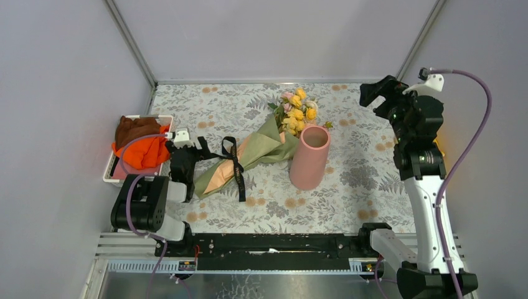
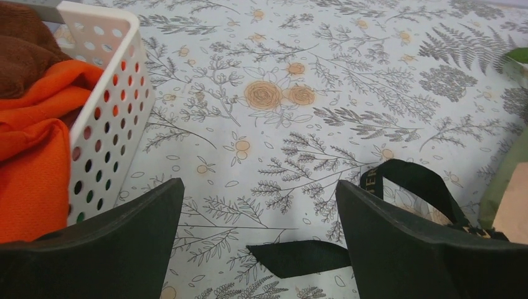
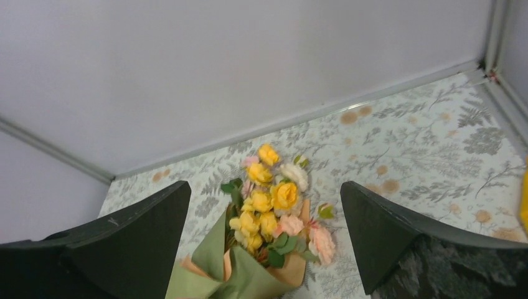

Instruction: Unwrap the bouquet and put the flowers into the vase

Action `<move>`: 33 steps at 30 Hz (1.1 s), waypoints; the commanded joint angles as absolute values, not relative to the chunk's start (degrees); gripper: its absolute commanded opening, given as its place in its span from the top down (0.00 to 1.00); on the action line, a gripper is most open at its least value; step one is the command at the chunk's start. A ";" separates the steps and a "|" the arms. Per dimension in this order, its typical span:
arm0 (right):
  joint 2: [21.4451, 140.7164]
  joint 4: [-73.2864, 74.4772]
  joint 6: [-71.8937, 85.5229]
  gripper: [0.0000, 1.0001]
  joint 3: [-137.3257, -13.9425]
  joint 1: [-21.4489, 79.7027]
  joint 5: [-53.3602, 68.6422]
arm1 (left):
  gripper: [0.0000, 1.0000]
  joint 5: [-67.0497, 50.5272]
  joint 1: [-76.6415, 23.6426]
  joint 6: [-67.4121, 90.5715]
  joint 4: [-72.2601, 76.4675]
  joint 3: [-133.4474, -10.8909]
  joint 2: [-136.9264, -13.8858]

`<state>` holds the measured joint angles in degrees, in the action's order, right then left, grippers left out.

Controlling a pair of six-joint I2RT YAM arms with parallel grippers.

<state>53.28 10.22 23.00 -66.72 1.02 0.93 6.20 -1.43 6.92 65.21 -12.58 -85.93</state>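
One bouquet (image 1: 249, 156) is lying on its side near the middle of the floral-print table (image 1: 361, 180). It is a cone of peach-orange and olive-green paper, and a black ribbon (image 1: 235, 167) is cinching it, its loose ends trailing onto the tabletop. Its narrow tail is pointing toward the left gripper (image 2: 259, 187). The flowers (image 1: 297, 111), mostly yellow with a few pink and white, are spilling from the wide end. One tall matte pink vase (image 1: 309, 157) is standing just beside that wide end, its round mouth showing. At the left edge, one white perforated basket (image 1: 109, 174) is holding several cloths, orange, brown and pink among them. Both the left gripper and the right gripper (image 3: 264, 187) are standing spread wide, gripping nothing.
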 commanded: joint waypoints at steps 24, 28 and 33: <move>66.88 50.68 16.98 0.21 -89.56 23.19 1.05 | 0.01 -6.42 -14.12 34.75 -3.09 -79.62 -59.61; 66.71 52.52 15.88 0.22 -88.83 23.46 -1.10 | 0.01 -9.09 -14.24 34.51 -0.21 -80.30 -57.14; 67.67 52.40 15.98 0.25 -86.95 24.18 -0.14 | 0.01 -14.88 -14.24 33.01 3.12 -81.20 -56.75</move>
